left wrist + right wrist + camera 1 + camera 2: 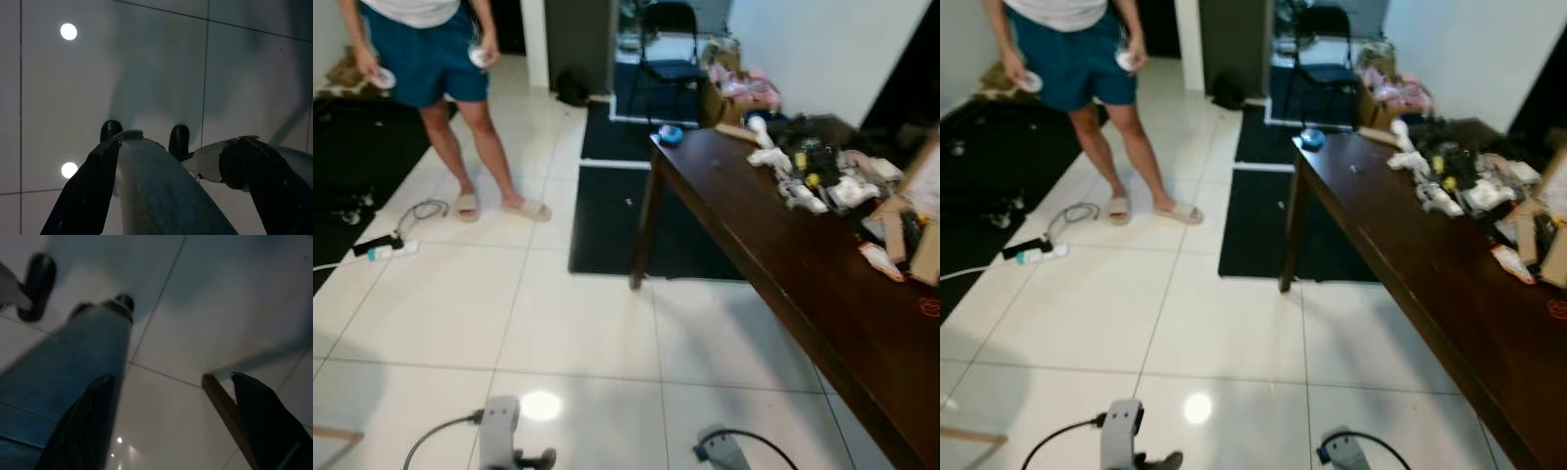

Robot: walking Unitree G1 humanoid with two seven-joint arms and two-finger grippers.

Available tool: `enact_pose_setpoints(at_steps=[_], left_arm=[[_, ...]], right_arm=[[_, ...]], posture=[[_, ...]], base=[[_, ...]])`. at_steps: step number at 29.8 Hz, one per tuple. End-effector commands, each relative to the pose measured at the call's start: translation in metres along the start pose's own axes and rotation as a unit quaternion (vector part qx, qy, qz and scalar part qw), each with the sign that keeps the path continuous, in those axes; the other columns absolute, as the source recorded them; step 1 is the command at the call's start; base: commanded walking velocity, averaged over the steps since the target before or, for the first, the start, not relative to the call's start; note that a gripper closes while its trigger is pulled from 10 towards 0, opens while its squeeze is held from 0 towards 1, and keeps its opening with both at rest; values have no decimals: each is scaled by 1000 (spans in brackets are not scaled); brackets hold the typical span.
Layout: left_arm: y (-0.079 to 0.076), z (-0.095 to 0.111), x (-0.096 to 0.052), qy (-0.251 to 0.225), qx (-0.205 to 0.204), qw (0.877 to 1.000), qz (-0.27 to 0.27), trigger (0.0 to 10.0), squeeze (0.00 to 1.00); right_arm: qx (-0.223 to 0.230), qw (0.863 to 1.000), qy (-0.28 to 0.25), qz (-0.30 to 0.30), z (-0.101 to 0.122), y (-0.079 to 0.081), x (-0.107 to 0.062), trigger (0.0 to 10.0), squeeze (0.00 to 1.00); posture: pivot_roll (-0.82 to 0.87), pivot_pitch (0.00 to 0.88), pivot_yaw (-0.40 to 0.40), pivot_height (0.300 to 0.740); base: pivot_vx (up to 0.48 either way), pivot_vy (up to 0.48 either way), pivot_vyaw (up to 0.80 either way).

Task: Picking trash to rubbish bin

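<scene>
A long dark wooden table (pixel 783 264) runs along the right. On it lie white crumpled items (pixel 783 181), a pale wrapper (pixel 881 259) and cardboard pieces (pixel 915 225), with a small blue object (pixel 671 134) at its far corner. Both silver arms hang low at the bottom edge, the left arm (pixel 499 431) and the right arm (pixel 720 450). In the left wrist view my left gripper (pixel 173 144) is open over the tiles, holding nothing. My right gripper (pixel 171 378) is likewise open and empty above the floor.
A person (pixel 440 59) in blue shorts and sandals stands at the far left, a small white thing in each hand. A power strip with cables (pixel 386 247) lies on the white tiles. Dark mats (pixel 607 215), a black chair (pixel 668 44) and a box of pink things (pixel 744 93) are behind the table.
</scene>
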State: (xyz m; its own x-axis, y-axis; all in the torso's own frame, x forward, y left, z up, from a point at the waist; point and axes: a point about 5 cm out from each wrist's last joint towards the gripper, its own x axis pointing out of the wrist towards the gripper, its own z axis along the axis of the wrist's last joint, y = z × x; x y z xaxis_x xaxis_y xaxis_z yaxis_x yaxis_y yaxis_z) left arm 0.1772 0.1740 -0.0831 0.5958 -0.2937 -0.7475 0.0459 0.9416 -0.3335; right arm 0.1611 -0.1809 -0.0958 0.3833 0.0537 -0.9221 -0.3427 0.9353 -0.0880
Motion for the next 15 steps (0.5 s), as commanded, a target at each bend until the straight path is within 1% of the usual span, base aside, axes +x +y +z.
enact_pose_setpoints(at_steps=[1,5,15], left_arm=[[-1,0,1,1,1,1000,0,10000,0],[-1,0,1,1,1,1000,0,10000,0],[-2,-1,1,1,0,1000,0,10000,0]], right_arm=[[-1,1000,13,8,-6,4,0,10000,0],[-4,1000,8,14,-1,8,1,10000,0],[-8,1000,3,20,3,10,1,10000,0]], posture=[[177,65,-62,740],[179,66,-64,740],[178,59,-72,740]], base=[[266,0,0],[262,0,0],[263,0,0]])
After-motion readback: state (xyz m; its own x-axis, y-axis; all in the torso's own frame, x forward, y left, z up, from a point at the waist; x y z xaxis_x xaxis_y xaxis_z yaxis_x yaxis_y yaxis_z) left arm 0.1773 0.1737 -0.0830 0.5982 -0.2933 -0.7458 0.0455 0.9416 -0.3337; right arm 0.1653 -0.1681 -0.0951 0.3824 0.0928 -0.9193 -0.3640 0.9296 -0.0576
